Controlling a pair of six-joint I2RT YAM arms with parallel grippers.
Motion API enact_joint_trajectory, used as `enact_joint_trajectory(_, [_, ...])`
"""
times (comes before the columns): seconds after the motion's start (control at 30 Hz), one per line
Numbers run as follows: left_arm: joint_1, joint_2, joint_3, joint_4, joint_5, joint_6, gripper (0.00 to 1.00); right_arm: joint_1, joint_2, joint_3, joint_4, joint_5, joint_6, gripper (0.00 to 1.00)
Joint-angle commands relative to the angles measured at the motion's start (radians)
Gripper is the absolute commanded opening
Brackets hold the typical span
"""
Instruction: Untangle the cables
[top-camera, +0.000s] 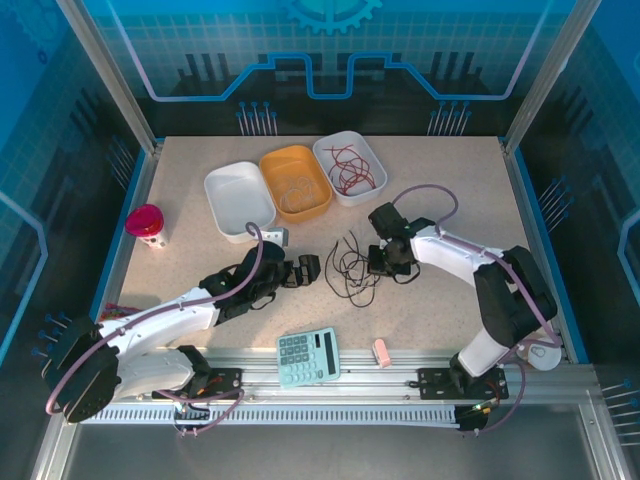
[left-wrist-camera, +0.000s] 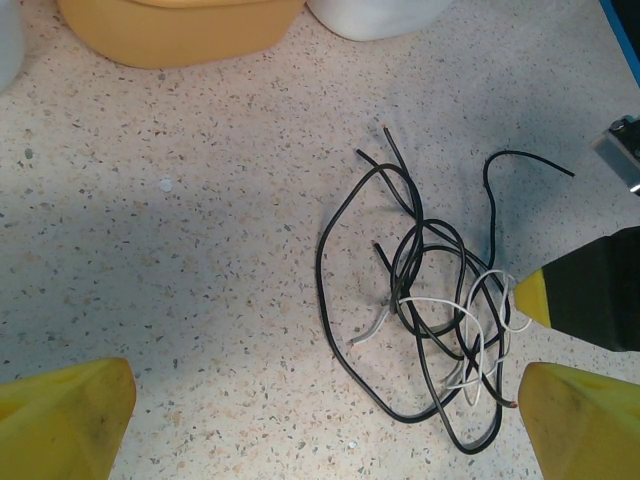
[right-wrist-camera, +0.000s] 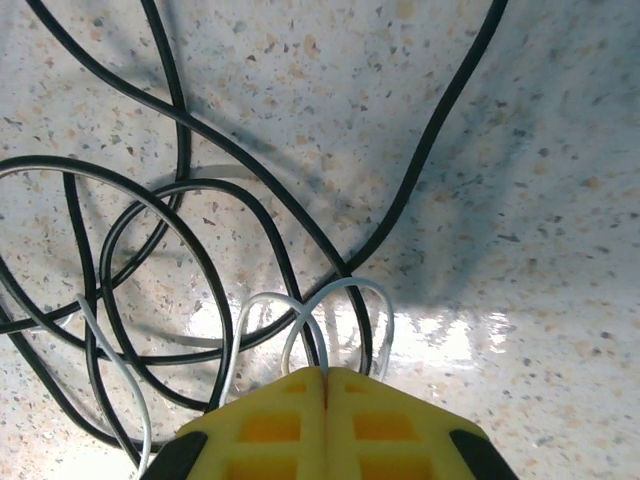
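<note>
Speckled tabletop, blue enclosure: red wires (top-camera: 352, 172) already lie in the far white tray (top-camera: 362, 140), pale wires (top-camera: 297, 192) in the orange tray (top-camera: 290, 152). Black and white cables (left-wrist-camera: 430, 300) lie knotted mid-table, seemingly the job left. The right gripper (right-wrist-camera: 325, 375) pinches a white loop (right-wrist-camera: 340, 298); the left gripper (left-wrist-camera: 322, 420) gapes wide.

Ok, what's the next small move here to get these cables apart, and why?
Probably draw the right gripper slowly away from the tangle. Its jaws are shut on the whitish cable, which loops among the black cables; the left gripper hangs open beside them, so a slow pull should show where it snags.
</note>
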Motion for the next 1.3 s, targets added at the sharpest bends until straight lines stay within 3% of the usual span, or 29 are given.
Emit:
enact_joint_trajectory(0.0, [0.007,-0.018,-0.01,-0.018,-0.024,-0.008,0.99,0.032,-0.075,0.049,-0.079,0.098,-0.026,0.0])
enact_joint_trajectory(0.27, [0.007,-0.014,-0.011,-0.013,-0.018,-0.009,0.99,0.091,-0.217,0.106,-0.162,0.263,-0.064,0.0])
enact_joint_trajectory(0.5, [0.008,-0.016,-0.015,-0.012,-0.018,-0.013,0.99,0.1,-0.365,0.116,-0.145,0.295,-0.106,0.0])
enact_joint_trajectory(0.7, [0.007,-0.015,-0.015,-0.009,-0.017,-0.016,0.99,0.101,-0.444,0.151,-0.137,0.269,-0.148,0.0])
enact_joint_trajectory(1.27, [0.007,-0.012,-0.017,-0.014,-0.028,-0.029,0.99,0.101,-0.482,0.398,-0.152,0.171,-0.288,0.0])
